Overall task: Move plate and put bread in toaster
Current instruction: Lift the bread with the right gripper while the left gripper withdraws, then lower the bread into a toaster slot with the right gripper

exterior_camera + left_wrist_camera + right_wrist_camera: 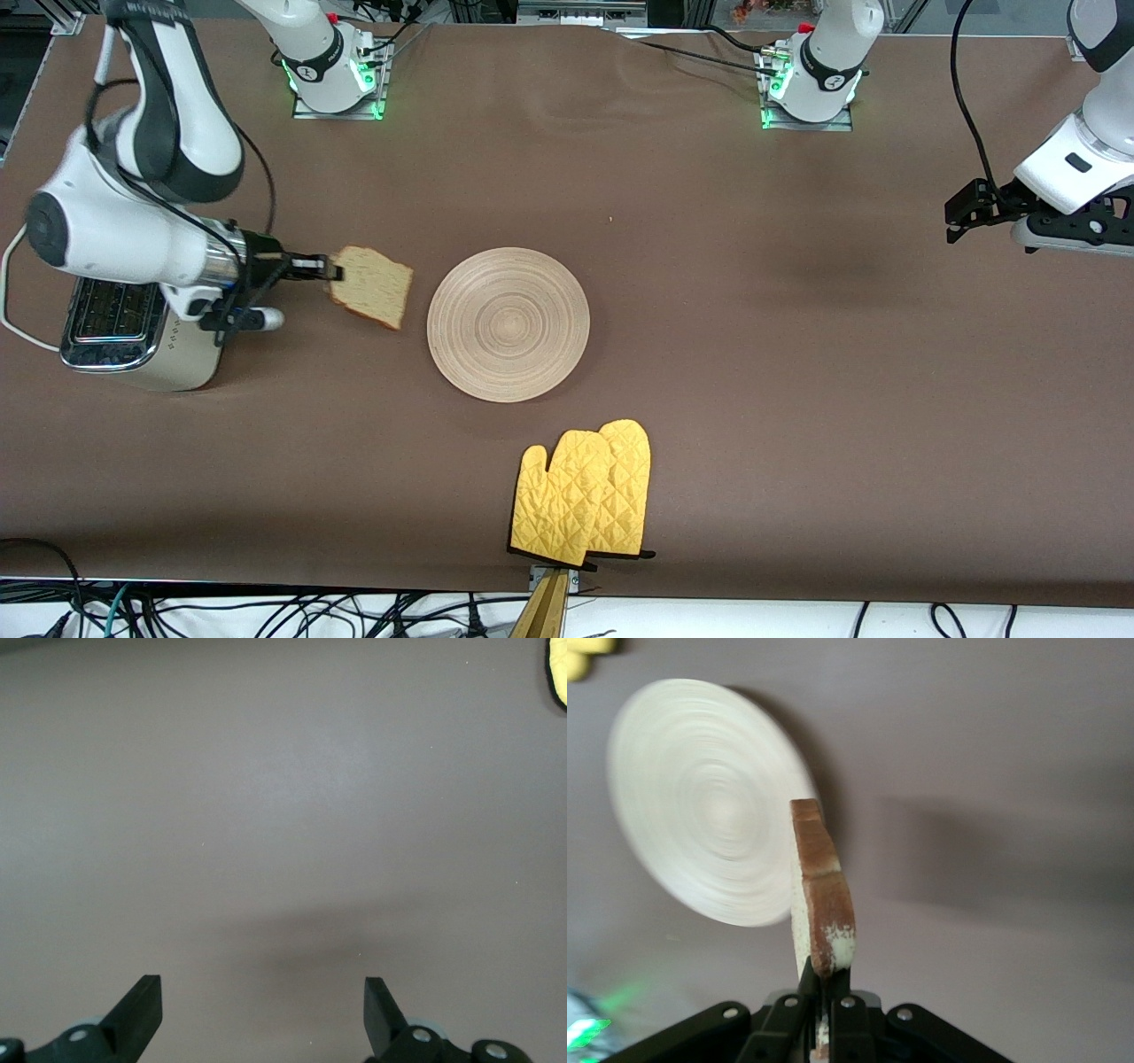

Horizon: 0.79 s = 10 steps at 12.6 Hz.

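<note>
My right gripper (pixel 330 268) is shut on the bread (pixel 373 286) by one edge and holds it in the air, between the toaster (pixel 133 332) and the plate (pixel 508 323). In the right wrist view the bread (pixel 819 895) stands edge-on between the fingers, with the plate (pixel 700 837) past it. The cream-white toaster with chrome top stands at the right arm's end of the table, partly hidden by the right arm. The light wooden plate lies bare at the table's middle. My left gripper (pixel 961 213) is open and empty, up over the left arm's end of the table (pixel 283 815).
A pair of yellow oven mitts (pixel 583 493) lies near the table's front edge, nearer the front camera than the plate; a corner of them shows in the left wrist view (pixel 558 673). The toaster's white cord (pixel 11 301) loops off at the table's end.
</note>
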### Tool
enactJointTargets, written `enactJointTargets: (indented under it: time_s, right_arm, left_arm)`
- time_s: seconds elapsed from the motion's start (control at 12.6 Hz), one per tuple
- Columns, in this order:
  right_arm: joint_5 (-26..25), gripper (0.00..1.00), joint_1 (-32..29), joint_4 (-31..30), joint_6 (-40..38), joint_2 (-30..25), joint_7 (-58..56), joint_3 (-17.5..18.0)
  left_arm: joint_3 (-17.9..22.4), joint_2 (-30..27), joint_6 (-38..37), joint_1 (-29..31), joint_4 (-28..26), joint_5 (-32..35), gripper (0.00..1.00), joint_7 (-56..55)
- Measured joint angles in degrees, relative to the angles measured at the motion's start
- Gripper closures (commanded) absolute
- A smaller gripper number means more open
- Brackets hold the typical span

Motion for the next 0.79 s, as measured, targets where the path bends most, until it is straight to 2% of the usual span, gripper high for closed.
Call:
enactJointTargets:
  time_s: [0.16, 0.4, 0.64, 0.79]
  right_arm:
    - [-8.2, 1.00, -0.3, 6.1, -8.8, -0.2, -0.1, -3.5]
    - [-19.2, 1.00, -0.5, 13.8, -16.6, -0.2, -3.1, -7.1]
    - [-27.4, 1.00, -0.7, 17.6, -17.7, 0.5, -10.7, -12.3]
    - [-29.2, 1.00, -0.8, 18.3, -17.3, 1.7, -13.4, -15.3]
  left_arm:
    - [-0.1, 0.0, -0.6, 0.0, 0.0, -0.4, 0.00, -3.5]
    - [-0.3, 0.0, -1.1, -0.1, 0.0, -1.8, 0.00, -9.1]
    - [-0.4, -0.1, -4.1, -0.1, 0.5, -4.9, 0.00, -10.9]
    - [-0.8, -0.1, -5.2, -0.3, 1.7, -5.1, 0.00, -11.2]
